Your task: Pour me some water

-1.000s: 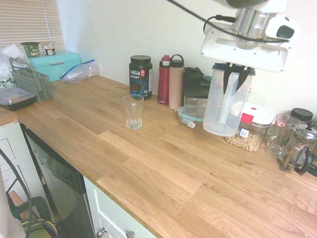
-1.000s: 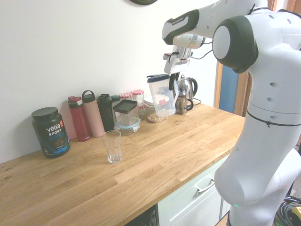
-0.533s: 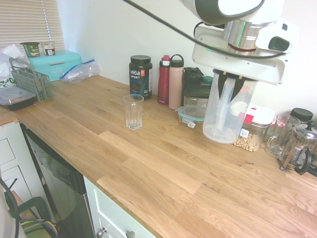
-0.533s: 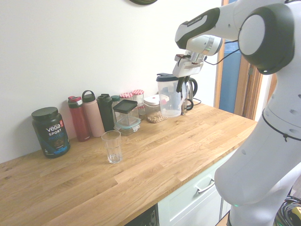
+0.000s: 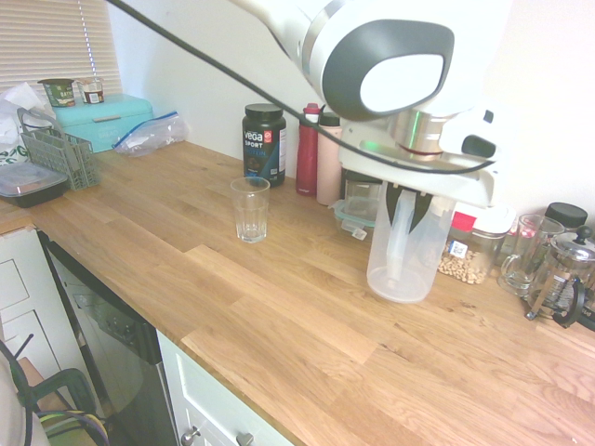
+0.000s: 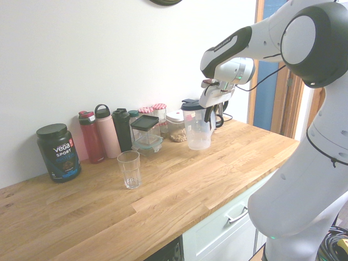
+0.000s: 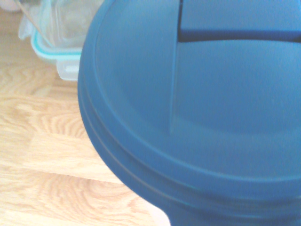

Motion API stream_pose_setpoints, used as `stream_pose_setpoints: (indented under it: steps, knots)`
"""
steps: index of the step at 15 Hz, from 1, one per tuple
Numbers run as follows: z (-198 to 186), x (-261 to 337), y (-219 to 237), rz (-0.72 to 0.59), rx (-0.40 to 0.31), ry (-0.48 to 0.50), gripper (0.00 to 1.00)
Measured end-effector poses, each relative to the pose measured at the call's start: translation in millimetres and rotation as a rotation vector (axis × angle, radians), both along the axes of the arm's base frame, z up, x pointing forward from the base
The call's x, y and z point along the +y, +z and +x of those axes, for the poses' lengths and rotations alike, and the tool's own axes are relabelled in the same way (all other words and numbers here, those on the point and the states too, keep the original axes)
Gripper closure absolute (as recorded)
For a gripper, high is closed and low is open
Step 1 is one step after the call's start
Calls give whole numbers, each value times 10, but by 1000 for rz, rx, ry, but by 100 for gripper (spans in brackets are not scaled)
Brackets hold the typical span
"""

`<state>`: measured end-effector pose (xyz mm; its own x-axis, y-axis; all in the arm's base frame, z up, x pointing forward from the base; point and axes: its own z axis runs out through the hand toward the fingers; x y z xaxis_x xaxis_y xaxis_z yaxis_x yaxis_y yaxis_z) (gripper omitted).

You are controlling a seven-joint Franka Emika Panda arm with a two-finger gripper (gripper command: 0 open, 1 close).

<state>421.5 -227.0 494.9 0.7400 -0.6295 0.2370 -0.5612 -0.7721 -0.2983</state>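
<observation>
Nearest the first exterior camera lies the bare front of the pale oak plank surface (image 5: 279,325), and a little further in stands the empty ribbed clear drinking glass (image 5: 249,209), upright and alone. Well apart from it, toward the arm's side, the tall translucent plastic pitcher with a dark blue lid (image 5: 403,249) stands upright with its base at or just above the surface; which cannot be told. The gripper (image 6: 213,101) comes down on the pitcher's top, its fingers pinching the pitcher at the lid end. The wrist view is filled by that dark blue lid (image 7: 202,108). Behind stands a row of bottles, jars and containers against the wall. Pouring likely requires carrying the pitcher sideways across the surface to the glass, then tipping its upright axis toward it.
</observation>
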Motion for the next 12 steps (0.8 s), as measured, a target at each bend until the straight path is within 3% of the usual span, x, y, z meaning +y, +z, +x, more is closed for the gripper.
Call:
stream_pose_setpoints:
  steps: [4,5,12]
  knots:
    - [-54,102,-215,-1,11,5,100]
    - [-68,110,-262,-1,14,5,0]
    - [-100,134,-385,-8,18,3,0]
